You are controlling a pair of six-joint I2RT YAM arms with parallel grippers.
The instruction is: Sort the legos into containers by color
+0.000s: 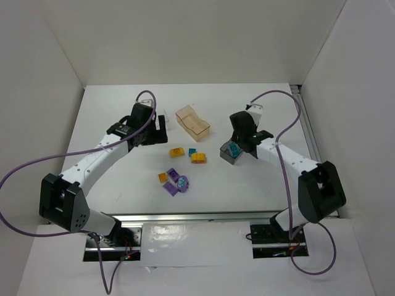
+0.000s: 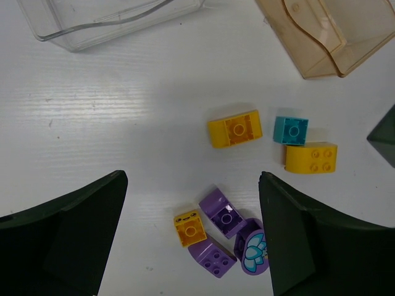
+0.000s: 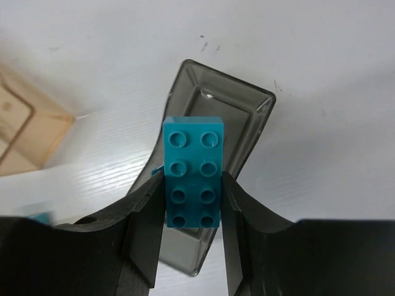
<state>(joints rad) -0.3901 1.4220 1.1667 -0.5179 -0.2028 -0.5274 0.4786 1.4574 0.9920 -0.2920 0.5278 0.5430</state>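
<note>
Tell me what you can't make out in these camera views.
Grey bin: much of its floor, right wrist view, hidden by the cyan brick and right hand.
Clear bin: cut off by the left wrist view's top edge.
Patterned purple piece: partly behind a finger of the left hand, left wrist view.
</note>
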